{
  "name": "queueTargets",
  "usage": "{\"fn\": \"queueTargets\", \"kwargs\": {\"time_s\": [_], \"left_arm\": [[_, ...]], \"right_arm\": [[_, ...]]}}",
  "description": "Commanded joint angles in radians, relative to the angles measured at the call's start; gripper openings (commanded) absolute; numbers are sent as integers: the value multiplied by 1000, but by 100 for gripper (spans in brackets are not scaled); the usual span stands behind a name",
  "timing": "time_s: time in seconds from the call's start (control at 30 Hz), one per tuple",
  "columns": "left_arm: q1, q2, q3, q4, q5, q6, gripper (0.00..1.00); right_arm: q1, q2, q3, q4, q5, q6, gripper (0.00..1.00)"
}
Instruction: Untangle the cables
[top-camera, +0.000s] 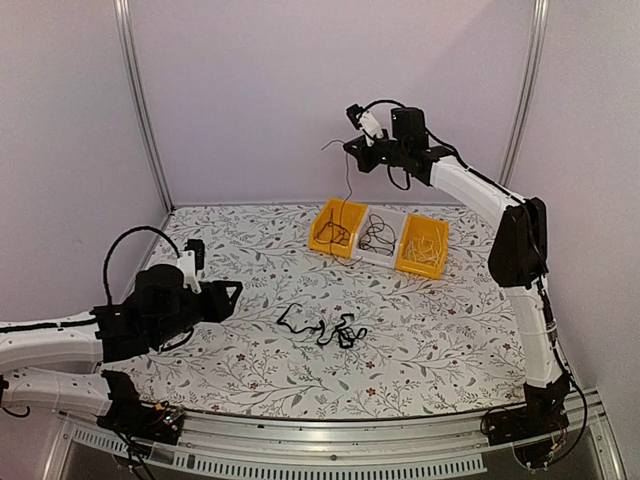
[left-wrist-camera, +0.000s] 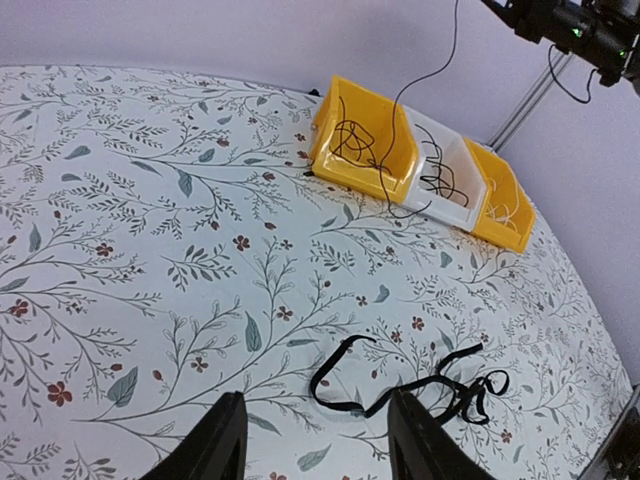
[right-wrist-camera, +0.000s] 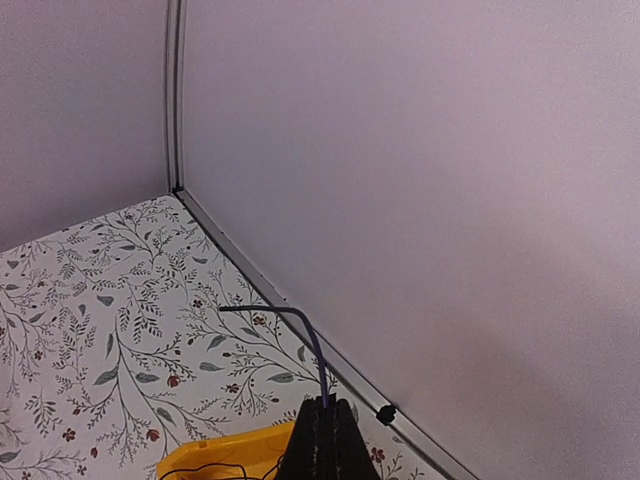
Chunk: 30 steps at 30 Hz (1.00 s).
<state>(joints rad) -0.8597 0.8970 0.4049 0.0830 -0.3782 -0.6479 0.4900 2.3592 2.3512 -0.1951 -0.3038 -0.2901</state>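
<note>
A loose tangle of thin black cables lies mid-table; the left wrist view shows the same cables just ahead of the fingers. My left gripper hovers low to their left, open and empty, and in its own view the left gripper frames the near loop. My right gripper is raised high over the bins. It is shut on one thin black strand that hangs down in front of the left yellow bin. In the right wrist view the strand's free end curls up from the right gripper.
Three bins stand in a row at the back: the left yellow bin holding coiled black wires, a white bin with more black wire, and a right yellow bin with pale wires. Walls and metal frame posts enclose the table.
</note>
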Motion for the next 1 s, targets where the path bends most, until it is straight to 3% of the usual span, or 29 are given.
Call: {"fn": "queueTargets", "kwargs": {"time_s": [0.0,0.5,0.97], "left_arm": [[6,6,23,-8,15,-9,51],[6,34,18,21,16,-18,51],[5,43,31,20,28,-16,50]], "right_arm": [[8,-14,40,28,13,-11,0],[35,-168,61,77,-12,-26,0],[26,-85,36,121,120,-99,0]]}}
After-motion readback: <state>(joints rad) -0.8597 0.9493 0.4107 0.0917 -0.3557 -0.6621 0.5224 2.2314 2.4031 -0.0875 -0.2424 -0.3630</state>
